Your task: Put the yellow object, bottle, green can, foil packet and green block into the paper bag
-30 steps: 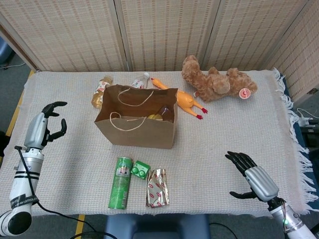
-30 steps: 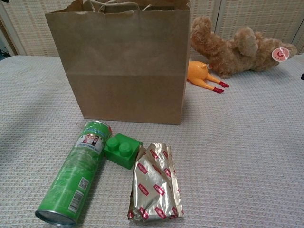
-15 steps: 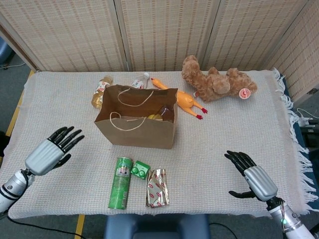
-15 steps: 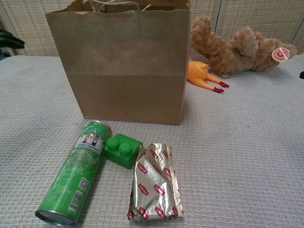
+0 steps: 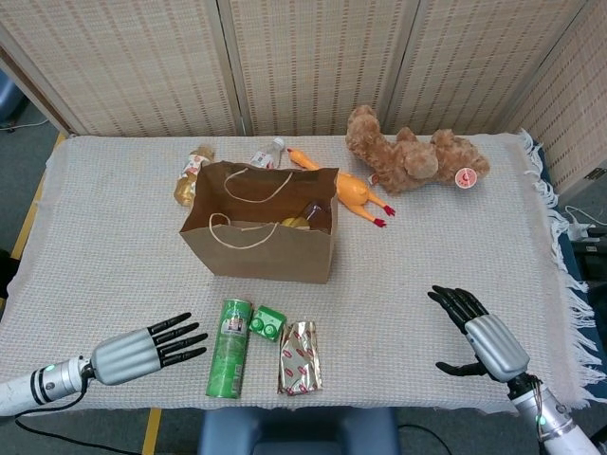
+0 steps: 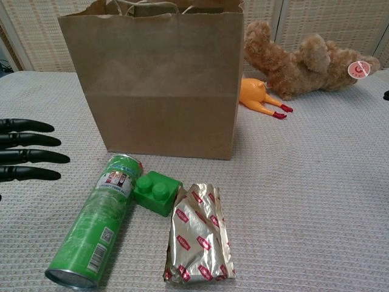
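The brown paper bag (image 5: pixel 261 248) (image 6: pixel 158 79) stands open mid-table, with something yellow (image 5: pixel 296 224) inside it. In front of it lie the green can (image 5: pixel 228 358) (image 6: pixel 97 228), the green block (image 5: pixel 268 324) (image 6: pixel 157 192) and the foil packet (image 5: pixel 300 357) (image 6: pixel 199 234), side by side. A bottle (image 5: pixel 193 173) lies behind the bag's left corner. My left hand (image 5: pixel 142 348) (image 6: pixel 27 158) is open, its straight fingers pointing at the can from a short gap to its left. Far off at the front right, my right hand (image 5: pixel 479 336) is open and holds nothing.
A second small bottle (image 5: pixel 267 154) lies behind the bag. An orange rubber chicken (image 5: pixel 346 190) (image 6: pixel 258 97) and a brown teddy bear (image 5: pixel 413 156) (image 6: pixel 304 58) lie at the back right. Woven screens close off the far side, and the cloth's front edge runs just below the can.
My left hand has swung down from the table's left side to the front, and its fingers now reach toward the can. The right hand and the objects have stayed put.
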